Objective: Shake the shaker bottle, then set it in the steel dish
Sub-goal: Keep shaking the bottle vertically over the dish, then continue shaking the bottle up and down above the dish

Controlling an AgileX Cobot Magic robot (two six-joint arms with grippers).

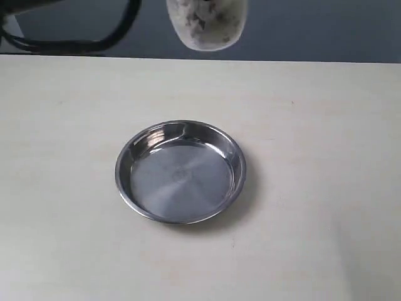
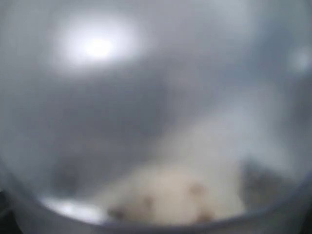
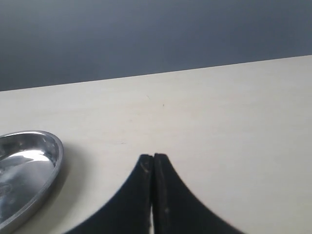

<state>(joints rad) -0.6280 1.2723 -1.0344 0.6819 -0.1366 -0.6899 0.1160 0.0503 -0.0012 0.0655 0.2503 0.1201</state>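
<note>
One shaker bottle (image 1: 205,25) aloft; one steel dish (image 1: 180,172); right gripper (image 3: 153,158) closed; left gripper barely seen.

Right gripper (image 3: 153,160): 2 black fingers pressed together, nothing between. Left gripper barely shows at the left wrist view's bottom corners.

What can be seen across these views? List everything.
shaker bottle: one, clear and frosted, pale contents with brown bits, in the air at the exterior view's top edge; fills the left wrist view as a blur.
steel dish: one, shiny silver, empty, mid-table.
table: one, pale beige.
black cable: one, exterior view's top left.
right end effector: one, black, shut, empty, beside the dish.
left end effector: barely visible, black, at the left wrist view's bottom corners, holding the bottle.
</note>
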